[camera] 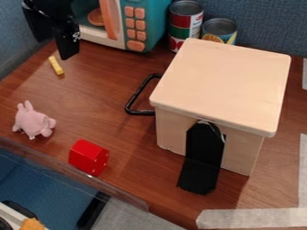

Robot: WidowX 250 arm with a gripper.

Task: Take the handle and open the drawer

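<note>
Awaiting pull: handle (134,95), box's (223,81) nine o'clock.
Box could be dragged if drawer sticks; ten-o'clock claw (66,50) is open.

Fixed above the near side of the brown table (108,96), looking down at a steep slant and facing the blue partition (264,20) at the back. Set at fairly close range, taking in the wooden box (225,81) whole, right of centre, and cutting off the toy microwave (157,24) at the top edge.
</note>
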